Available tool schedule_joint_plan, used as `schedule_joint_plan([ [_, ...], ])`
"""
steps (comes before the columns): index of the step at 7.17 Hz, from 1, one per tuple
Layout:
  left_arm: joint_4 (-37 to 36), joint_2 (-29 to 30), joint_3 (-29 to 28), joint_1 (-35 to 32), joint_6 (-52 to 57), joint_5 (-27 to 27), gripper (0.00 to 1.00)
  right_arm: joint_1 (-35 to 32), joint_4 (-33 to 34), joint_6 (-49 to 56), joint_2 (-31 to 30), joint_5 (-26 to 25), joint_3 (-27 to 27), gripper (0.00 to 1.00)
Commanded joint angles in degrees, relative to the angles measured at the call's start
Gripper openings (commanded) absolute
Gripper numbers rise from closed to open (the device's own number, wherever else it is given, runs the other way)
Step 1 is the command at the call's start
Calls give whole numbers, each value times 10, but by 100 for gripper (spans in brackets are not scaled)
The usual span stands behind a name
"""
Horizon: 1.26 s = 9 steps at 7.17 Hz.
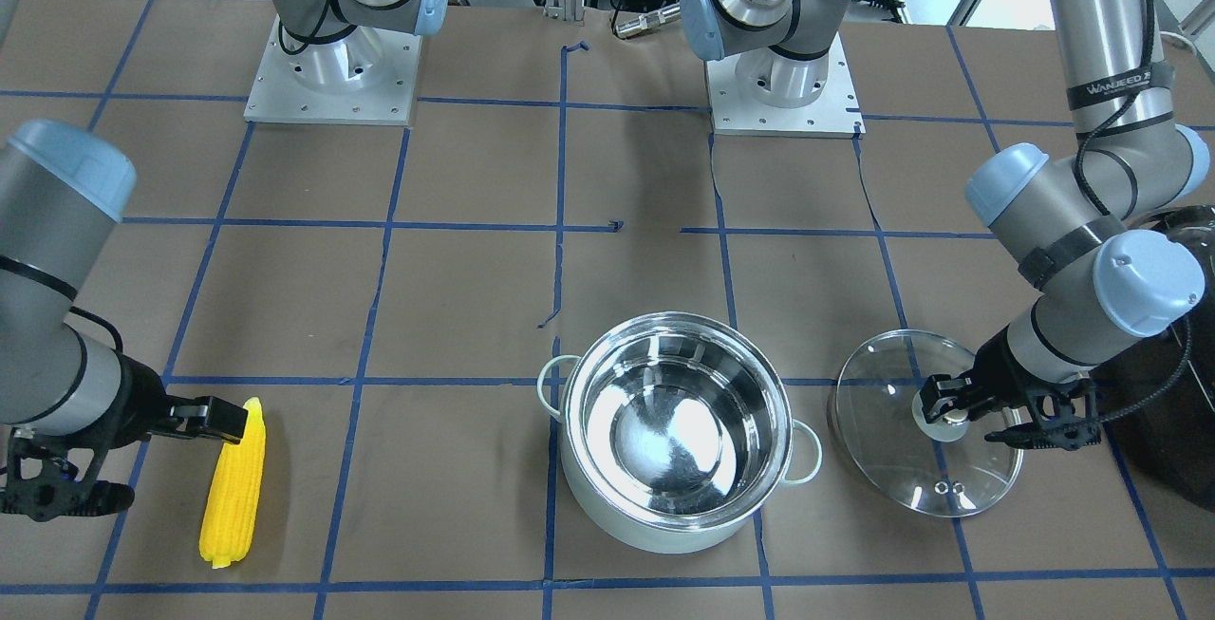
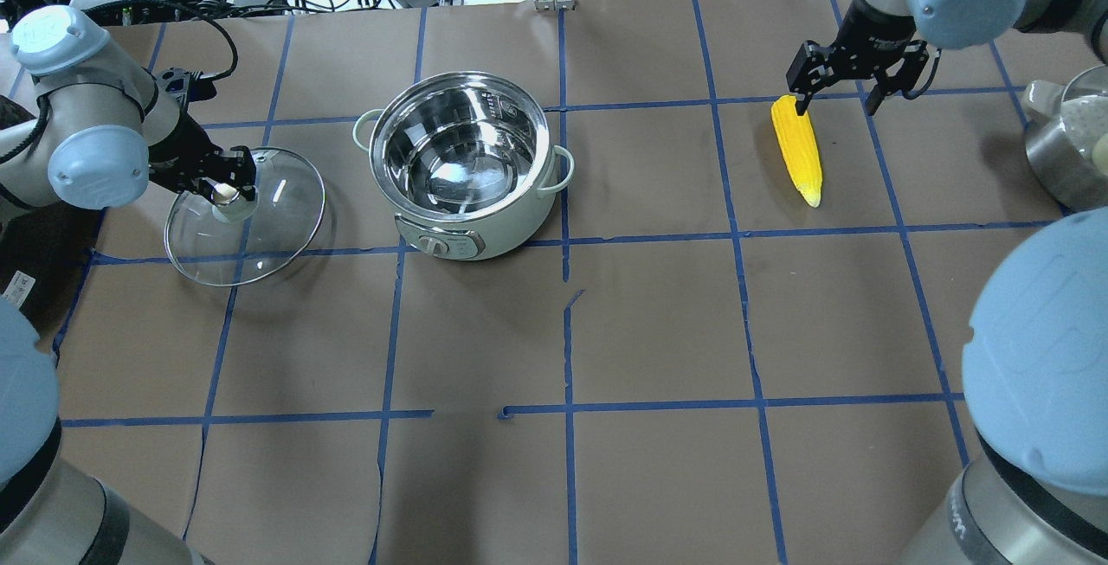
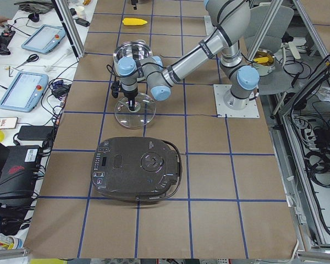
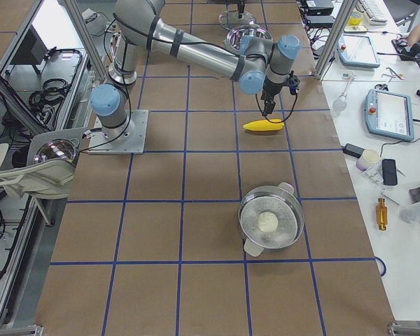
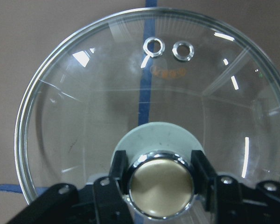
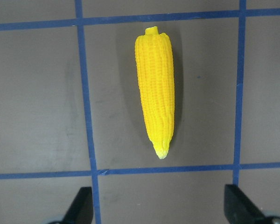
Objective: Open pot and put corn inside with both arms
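**Going for the corn (image 2: 798, 150)**

Shows it flat on the tabletop (image 2: 658, 323), well apart from the open pot (image 2: 441, 232). Has the right pincer (image 2: 835, 102) spread wide and empty by its tapered end, the left pincer (image 2: 227, 193) clamped on the lid (image 2: 277, 227) knob (image 5: 161, 186). Looks light, rigid, slick: best pinched across the thick middle.

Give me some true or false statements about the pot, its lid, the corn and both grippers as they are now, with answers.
The lid is off the pot. True.
The left gripper grips the lid's knob. True.
The corn lies inside the pot. False: it lies on the table; the pot is empty.
The right gripper holds the corn. False: it is open, near one end of the corn.
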State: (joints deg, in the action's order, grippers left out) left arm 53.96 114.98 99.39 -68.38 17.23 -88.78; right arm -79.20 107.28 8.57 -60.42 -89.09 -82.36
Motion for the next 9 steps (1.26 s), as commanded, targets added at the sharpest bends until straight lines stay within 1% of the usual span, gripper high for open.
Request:
schedule_joint_plan([
  [1,5,-18,-6,-8,-5,-5,100,0,120,-3,30,10,-69,96],
  [2,11,-39,-7,-14,-5,-6,100,-1,126,-5,35,12,-73,95],
  [3,65,-73,-20,-20,-13,-6,100,-3,127,-9,36,12,-74,83],
  [4,158,-108,-62,-44,-52,-6,100,-2,141,-18,38,12,-75,68],
  [5,253,-137,-107,-83,-96,-7,100,-2,149,-21,46,12,-75,61],
  [6,319,-170,-141,-129,-137,-1,100,-3,152,-21,47,11,-75,43],
  [7,348,-199,-161,-181,-167,-6,100,-2,152,-21,47,11,-75,8],
  [8,358,-220,-159,-213,-174,-18,100,-3,149,-21,43,10,-70,0],
  [9,361,-238,-156,-226,-186,-15,100,-16,145,-25,29,2,-60,0],
])
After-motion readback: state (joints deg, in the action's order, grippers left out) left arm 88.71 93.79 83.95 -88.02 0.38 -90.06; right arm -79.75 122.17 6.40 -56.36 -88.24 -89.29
